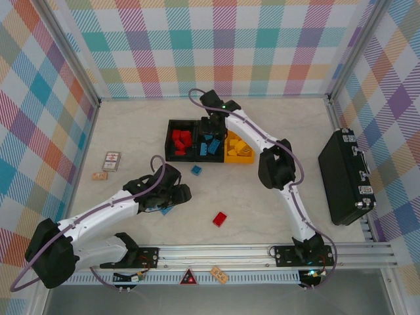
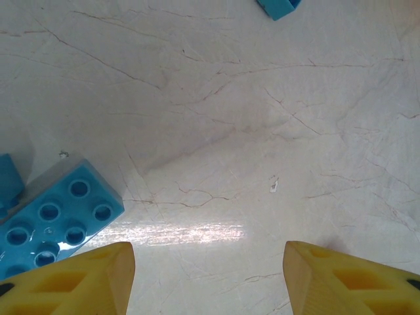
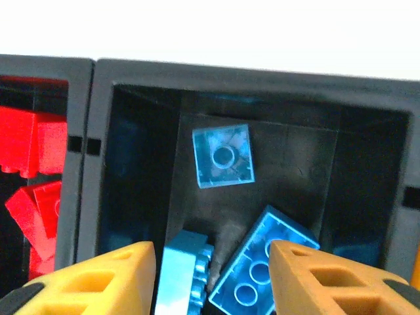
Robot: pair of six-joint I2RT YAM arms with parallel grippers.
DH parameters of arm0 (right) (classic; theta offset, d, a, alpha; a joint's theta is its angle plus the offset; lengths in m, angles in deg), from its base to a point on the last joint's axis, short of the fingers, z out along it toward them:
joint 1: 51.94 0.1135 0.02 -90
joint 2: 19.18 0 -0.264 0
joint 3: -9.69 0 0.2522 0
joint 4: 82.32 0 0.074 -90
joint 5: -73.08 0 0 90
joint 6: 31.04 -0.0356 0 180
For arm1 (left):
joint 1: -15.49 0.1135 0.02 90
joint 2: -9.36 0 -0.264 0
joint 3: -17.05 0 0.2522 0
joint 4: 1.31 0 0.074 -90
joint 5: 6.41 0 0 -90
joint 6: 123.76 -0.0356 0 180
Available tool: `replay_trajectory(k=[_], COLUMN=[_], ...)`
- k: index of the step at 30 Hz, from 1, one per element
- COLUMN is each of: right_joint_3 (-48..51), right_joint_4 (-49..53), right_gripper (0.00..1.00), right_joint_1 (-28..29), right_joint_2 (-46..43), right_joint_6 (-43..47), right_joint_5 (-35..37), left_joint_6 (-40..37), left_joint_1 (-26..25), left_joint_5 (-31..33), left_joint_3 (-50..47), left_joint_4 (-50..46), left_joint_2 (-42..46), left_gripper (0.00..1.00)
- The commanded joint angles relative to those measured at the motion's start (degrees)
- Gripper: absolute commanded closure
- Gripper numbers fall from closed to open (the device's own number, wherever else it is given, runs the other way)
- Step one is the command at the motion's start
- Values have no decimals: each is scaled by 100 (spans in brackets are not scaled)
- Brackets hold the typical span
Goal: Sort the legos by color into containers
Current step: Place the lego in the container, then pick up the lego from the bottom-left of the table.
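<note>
The left wrist view cuts off two blue legos (image 2: pixel 56 220) at its left edge and a third blue lego (image 2: pixel 279 6) at top; I cannot read the card (image 1: pixel 112 161).

Top cam overhead, wrist cams close, downward, R shares mid bin (image 3: pixel 230 73)

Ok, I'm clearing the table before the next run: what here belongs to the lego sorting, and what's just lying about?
Job: bins, binned bricks, red brick, blue brick, two more blue bricks beside left pincer.
Lying about: card, black case, wooden tag.
</note>
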Motion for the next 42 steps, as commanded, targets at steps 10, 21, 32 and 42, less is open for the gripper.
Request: replay_trajectory(k=[10, 21, 32, 42], right_joint_3=[3508, 6198, 6901, 7103], right_joint_4=[-1357, -1961, -2095, -2098], right_gripper=[51, 50, 50, 50], right_joint_1=[171, 344, 365, 426], right_joint_2=[-3003, -4853, -5465, -5556], right_joint_6=[24, -184, -515, -662], right_joint_5=[-499, -881, -977, -997], left_joint_6=[-27, -12, 556, 447], left_joint_1=[80, 505, 1135, 1287], left_joint_5=[471, 1643, 1331, 1130], left_joint_3=[233, 736, 202, -2], left_joint_4=[-726, -2101, -1123, -605], left_joint_2=[234, -90, -619, -1391], left_gripper=[38, 22, 13, 22])
